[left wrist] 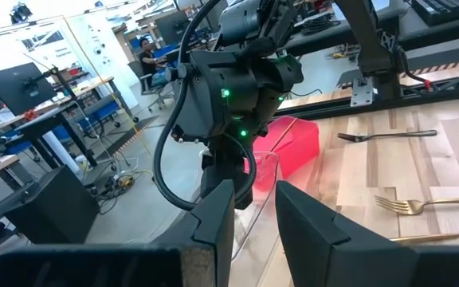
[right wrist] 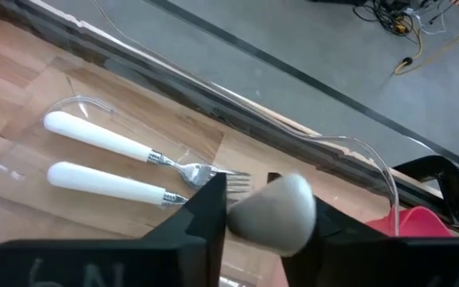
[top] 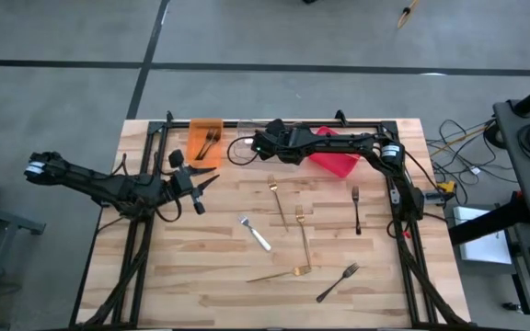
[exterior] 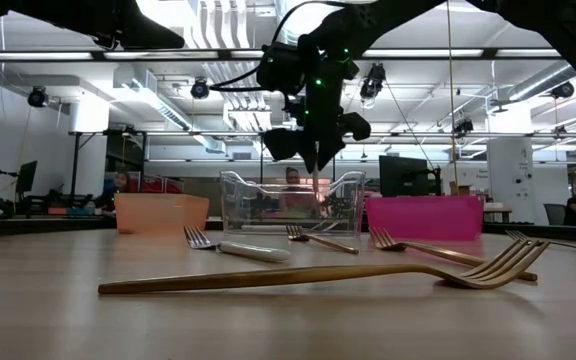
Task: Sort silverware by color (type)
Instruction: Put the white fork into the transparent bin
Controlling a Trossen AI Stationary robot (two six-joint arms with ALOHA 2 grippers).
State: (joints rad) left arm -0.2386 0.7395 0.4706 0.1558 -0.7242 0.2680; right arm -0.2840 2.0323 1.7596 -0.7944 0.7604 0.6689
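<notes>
High view: the right gripper [top: 267, 145] hangs over the clear plastic bin [top: 247, 147] at the upper centre of the wooden worktop [top: 219, 267], between the orange plastic bin [top: 206, 141] holding dark forks [top: 212, 140] and the red plastic bin [top: 334, 162]. The left gripper [top: 202, 187] waits at centre left, its jaws slightly parted. Gold forks [top: 303, 237], black forks [top: 356, 208] and a white-handled fork [top: 256, 233] lie scattered mid-frame.

Right wrist view: the jaws clasp a rounded white handle [right wrist: 273, 214] above two white-handled forks [right wrist: 114, 163] in the clear bin

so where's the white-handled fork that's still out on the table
In the high view it lies near the table's centre, left of the gold forks, nearer the left hand.
</notes>
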